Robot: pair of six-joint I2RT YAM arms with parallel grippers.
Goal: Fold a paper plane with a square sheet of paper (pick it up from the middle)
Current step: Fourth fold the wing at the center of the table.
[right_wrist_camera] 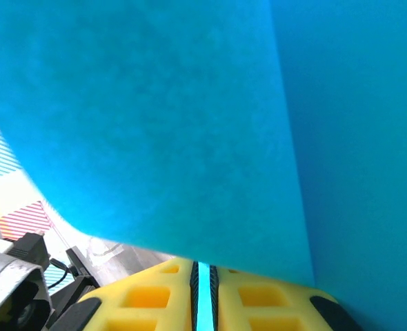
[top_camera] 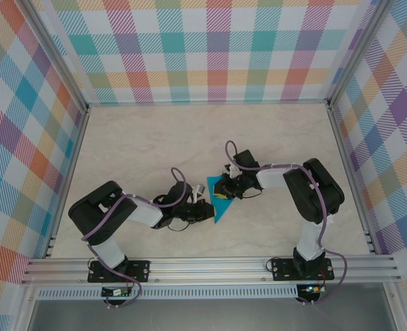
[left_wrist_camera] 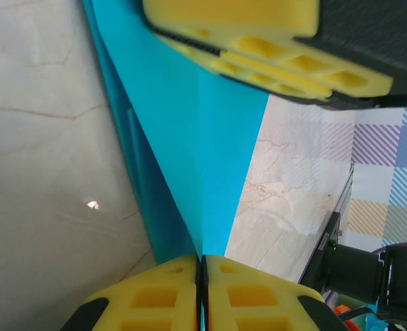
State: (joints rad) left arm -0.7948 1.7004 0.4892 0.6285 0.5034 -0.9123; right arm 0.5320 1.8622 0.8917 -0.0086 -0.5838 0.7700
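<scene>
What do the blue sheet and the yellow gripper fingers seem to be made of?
The blue sheet looks like thin matte paper: it holds sharp creases. The yellow fingers look like matte moulded plastic or rubber, with hollow pockets; which one, I cannot tell.

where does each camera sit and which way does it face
Top external: above and behind the bases, looking down at the table; both arms, left gripper and right gripper meeting at the teal paper.
Left wrist: on the left arm, looking along its shut yellow fingers at the paper.
Right wrist: on the right arm, close against the paper, its fingers slightly apart.
All three share the paper.
</scene>
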